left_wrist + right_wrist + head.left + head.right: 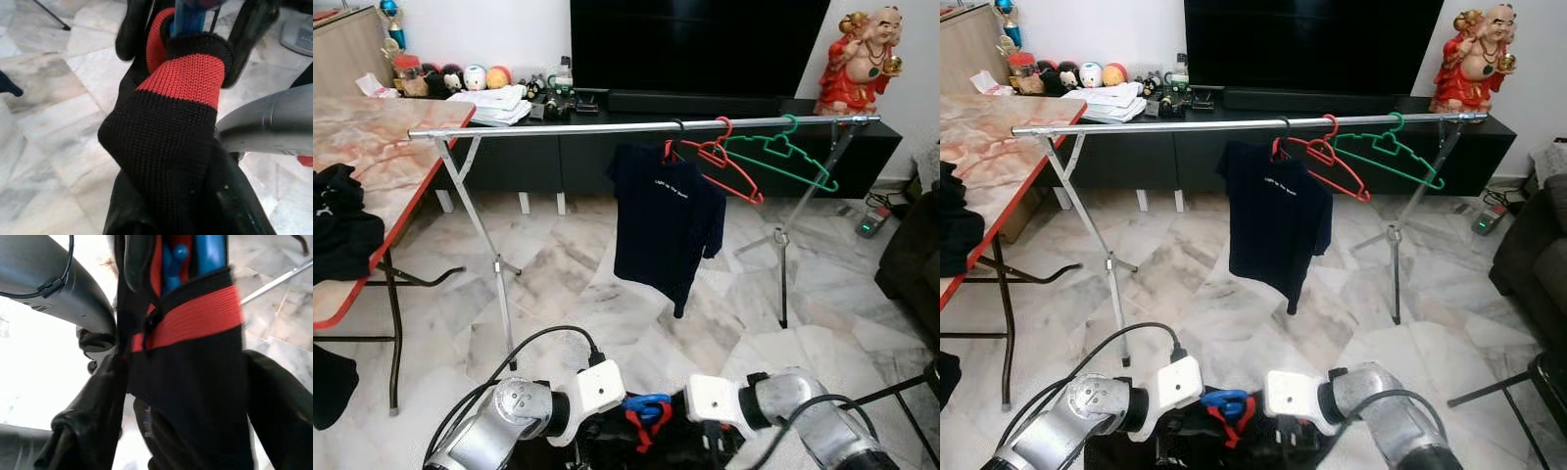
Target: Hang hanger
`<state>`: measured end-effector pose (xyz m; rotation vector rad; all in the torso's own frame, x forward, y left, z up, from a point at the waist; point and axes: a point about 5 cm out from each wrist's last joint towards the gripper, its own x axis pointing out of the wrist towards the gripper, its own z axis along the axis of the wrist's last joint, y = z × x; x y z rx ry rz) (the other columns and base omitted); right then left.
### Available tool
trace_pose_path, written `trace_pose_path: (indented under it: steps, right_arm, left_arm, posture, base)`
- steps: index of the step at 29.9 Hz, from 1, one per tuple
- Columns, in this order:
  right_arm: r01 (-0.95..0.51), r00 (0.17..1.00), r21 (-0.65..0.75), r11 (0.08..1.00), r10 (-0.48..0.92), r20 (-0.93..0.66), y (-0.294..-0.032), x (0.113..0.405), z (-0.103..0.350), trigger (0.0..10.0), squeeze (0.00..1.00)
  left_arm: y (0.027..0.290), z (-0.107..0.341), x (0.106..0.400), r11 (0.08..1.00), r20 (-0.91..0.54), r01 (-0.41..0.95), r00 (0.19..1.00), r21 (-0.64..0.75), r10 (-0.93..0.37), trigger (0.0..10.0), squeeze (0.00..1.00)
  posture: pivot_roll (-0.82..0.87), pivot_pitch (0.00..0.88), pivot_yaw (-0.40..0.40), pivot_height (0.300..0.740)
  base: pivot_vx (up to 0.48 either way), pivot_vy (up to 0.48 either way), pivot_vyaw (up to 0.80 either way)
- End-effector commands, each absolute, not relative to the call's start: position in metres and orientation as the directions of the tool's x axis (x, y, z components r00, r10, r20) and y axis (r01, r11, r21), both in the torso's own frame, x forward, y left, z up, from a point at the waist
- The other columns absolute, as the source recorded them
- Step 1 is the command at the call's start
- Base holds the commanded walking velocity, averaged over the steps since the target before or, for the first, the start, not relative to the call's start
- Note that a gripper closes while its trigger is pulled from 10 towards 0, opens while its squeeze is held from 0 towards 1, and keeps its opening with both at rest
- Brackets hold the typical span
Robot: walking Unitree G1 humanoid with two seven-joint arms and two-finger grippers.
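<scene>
At frame bottom, both pincers' grip unclear w/ blue hanger (648, 403), garment (166, 161) half cut off.

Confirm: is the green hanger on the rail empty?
Yes, the green hanger hangs bare on the rail, beside the red hanger and dark T-shirt.

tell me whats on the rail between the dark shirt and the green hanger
An empty red hanger hangs on the rail between the dark shirt and the green hanger, in both eye views.
</scene>
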<state>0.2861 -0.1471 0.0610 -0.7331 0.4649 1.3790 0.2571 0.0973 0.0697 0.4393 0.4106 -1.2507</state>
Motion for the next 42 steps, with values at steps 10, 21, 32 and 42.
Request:
trace_pose_path:
  steps: [10, 21, 32, 42]
  right_arm:
    - [-0.947, 0.288, -0.291, 0.138, 0.766, -0.575, -0.14, 0.304, 0.077, 10.0, 1.0]
    - [-0.869, 0.481, -0.405, 0.285, 0.677, -0.557, -0.162, 0.321, 0.089, 10.0, 0.0]
    - [-0.819, 0.572, -0.308, 0.483, 0.717, -0.398, -0.159, 0.313, 0.095, 10.0, 0.0]
    - [-0.315, 0.837, -0.22, 0.923, 0.161, -0.523, -0.203, 0.293, 0.014, 10.0, 0.0]
  left_arm:
    - [0.097, 0.07, 0.257, 0.232, -0.537, 0.966, 0.255, 0.112, -0.804, 0.0, 0.0]
    - [0.109, 0.06, 0.264, 0.363, -0.53, 0.918, 0.391, 0.163, -0.752, 0.0, 0.0]
    - [0.141, 0.049, 0.283, 0.725, -0.419, 0.628, 0.76, 0.281, -0.497, 0.9, 0.0]
    - [0.157, 0.043, 0.285, 0.918, -0.311, 0.346, 0.909, 0.192, -0.278, 10.0, 0.0]
  posture:
    - [0.04, 0.054, -0.026, 0.74]
    - [0.04, 0.062, -0.028, 0.74]
    - [0.05, 0.072, -0.01, 0.74]
    - [0.04, 0.045, -0.002, 0.74]
  base:
    - [0.0, 0.0, 0.0]
    - [0.0, 0.0, 0.0]
    - [0.0, 0.0, 0.0]
    - [0.0, 0.0, 0.0]
